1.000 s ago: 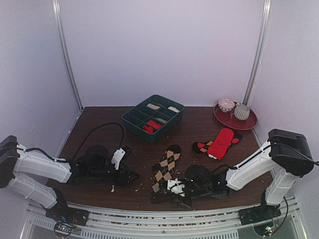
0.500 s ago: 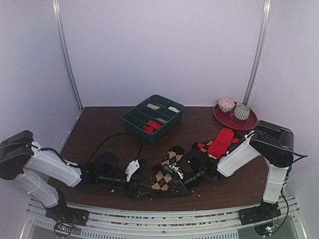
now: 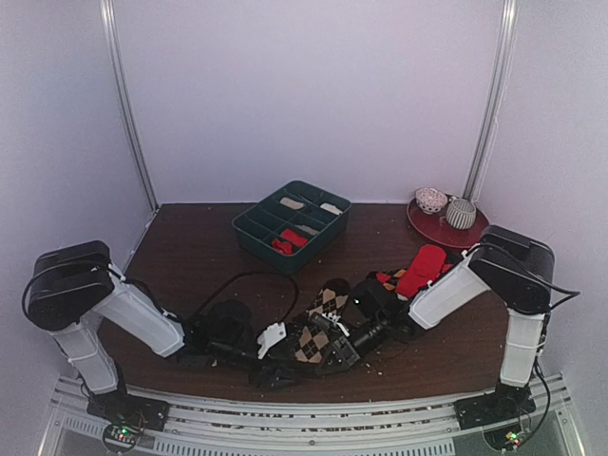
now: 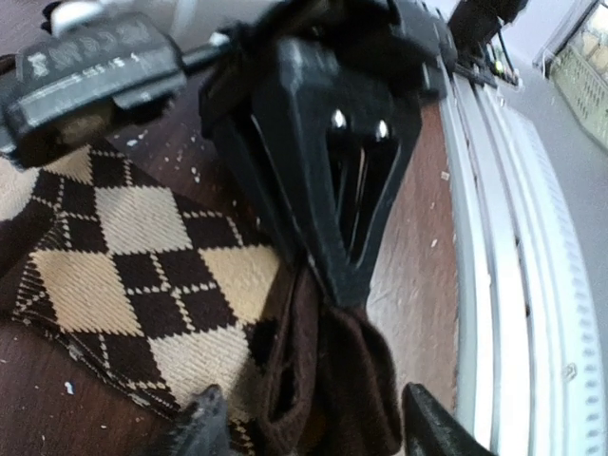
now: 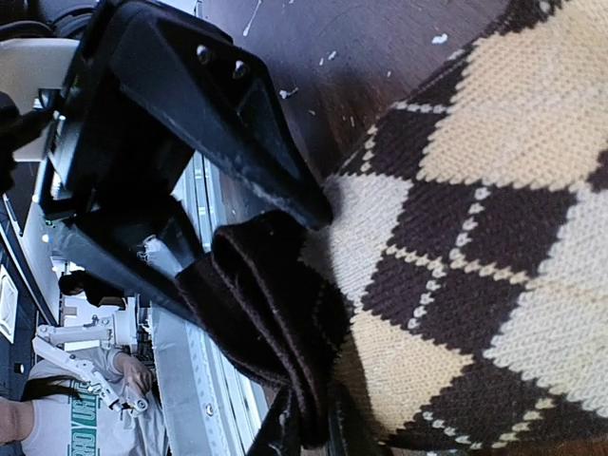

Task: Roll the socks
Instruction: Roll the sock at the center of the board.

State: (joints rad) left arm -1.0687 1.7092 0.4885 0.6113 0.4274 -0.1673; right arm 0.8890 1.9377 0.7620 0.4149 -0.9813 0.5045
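Right claw (image 4: 336, 288) pinching argyle sock (image 4: 142, 256) cuff, tips buried

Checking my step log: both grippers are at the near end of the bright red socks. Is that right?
No, the sock is wrong. The left gripper and right gripper are at the near end of the brown argyle socks. The bright red socks lie apart, farther right. The top external view shows this, and both wrist views show argyle knit at the gripper.
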